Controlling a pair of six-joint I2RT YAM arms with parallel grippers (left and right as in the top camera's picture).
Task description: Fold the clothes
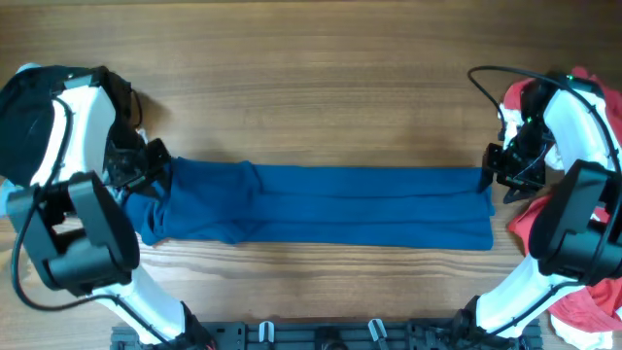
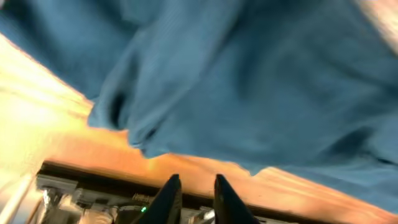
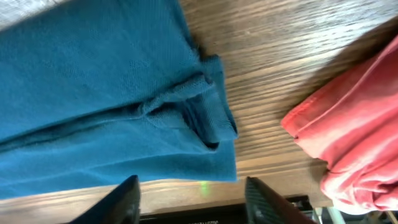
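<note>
Right tool [image 3: 194,196] wide, empty, left tool [image 2: 196,184] barely parted, blue shirt [image 2: 249,81] blurred, red cloth [image 3: 354,137] cropped

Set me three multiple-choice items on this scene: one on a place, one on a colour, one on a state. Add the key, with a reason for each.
1. Where do the red clothes lie?
A. beside the right gripper
B. at the opposite side
C. midway between the two sides

2. What colour is the long folded shirt?
A. black
B. dark blue
C. white

3. How does the right gripper stand?
A. shut on the shirt
B. shut on the red clothes
C. open, holding nothing

Key:
1 A: the right wrist view shows the red clothes close by that gripper.
2 B: the overhead view shows the shirt as a dark blue strip.
3 C: its fingers stand wide apart with nothing between them.
</note>
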